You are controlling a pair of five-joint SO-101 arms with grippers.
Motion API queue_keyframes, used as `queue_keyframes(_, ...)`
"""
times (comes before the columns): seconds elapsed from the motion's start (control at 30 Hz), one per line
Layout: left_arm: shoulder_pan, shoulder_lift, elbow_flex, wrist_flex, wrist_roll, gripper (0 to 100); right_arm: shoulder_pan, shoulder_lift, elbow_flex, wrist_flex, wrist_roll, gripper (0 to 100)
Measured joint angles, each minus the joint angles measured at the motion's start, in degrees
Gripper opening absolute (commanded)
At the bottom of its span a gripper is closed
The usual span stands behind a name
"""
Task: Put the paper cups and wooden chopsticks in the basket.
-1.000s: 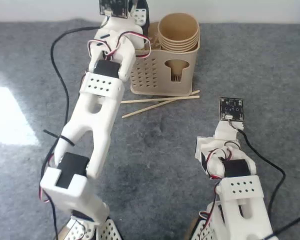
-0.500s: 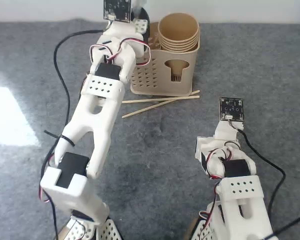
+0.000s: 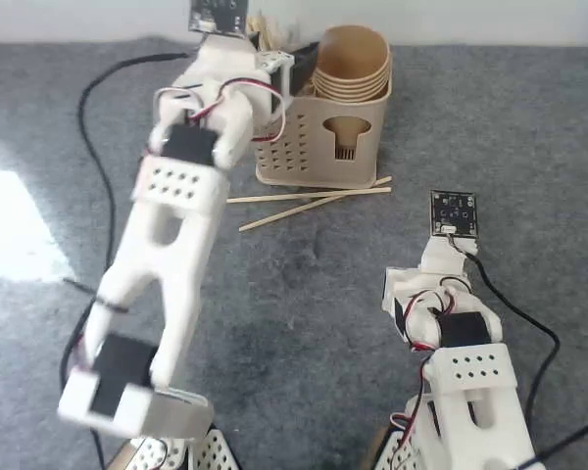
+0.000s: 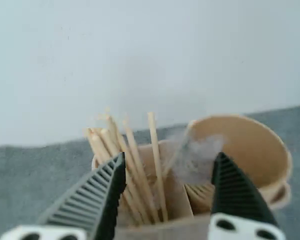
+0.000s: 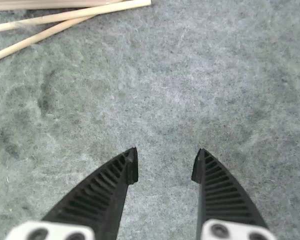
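A beige perforated basket (image 3: 323,137) stands at the far side of the grey carpet. A stack of brown paper cups (image 3: 351,61) sits in its right compartment. Several wooden chopsticks (image 4: 132,165) stand upright in its left compartment, beside the cups (image 4: 245,150). My left gripper (image 4: 167,165) hovers open just above them, holding nothing. A few more chopsticks (image 3: 314,201) lie flat on the carpet in front of the basket. My right gripper (image 5: 166,152) is open and empty over bare carpet, with the lying chopsticks (image 5: 65,17) ahead of it.
The left arm (image 3: 171,206) stretches across the left half of the carpet to the basket. The right arm (image 3: 456,343) stays folded at the near right. Grey carpet (image 3: 529,147) lies open to the right of the basket. A bright patch (image 3: 10,225) marks the left edge.
The left arm has swung to the left and its gripper has drawn back from over the basket, uncovering chopstick tips in the left compartment. The right arm has not moved.
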Motion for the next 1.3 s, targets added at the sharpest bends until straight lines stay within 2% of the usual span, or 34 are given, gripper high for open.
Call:
queue_keyframes(0.2,0.0,-13.9,5.0,21.5,-0.3,22,0.0,0.0,0.0,0.0,0.0,19.0)
queue_keyframes(0.3,0.0,-20.6,12.0,25.9,-3.5,22,0.0,0.0,0.0,0.0,0.0,19.0)
queue_keyframes(0.53,0.0,-36.0,35.2,23.9,-17.1,22,0.0,0.0,0.1,0.0,0.0,19.0)
queue_keyframes(0.7,0.0,-37.7,54.1,9.2,-19.3,22,0.0,0.0,0.1,0.0,0.0,19.0)
queue_keyframes(0.8,0.0,-34.6,59.0,1.0,-19.3,22,0.0,0.0,0.1,0.0,0.0,19.0)
queue_keyframes(0.93,-0.1,-25.4,57.1,-1.6,-19.3,22,0.0,0.0,1.3,-0.3,0.0,19.0)
queue_keyframes(1.3,-0.4,12.9,30.2,-1.8,-21.6,22,0.0,-0.1,1.8,-1.9,0.0,19.0)
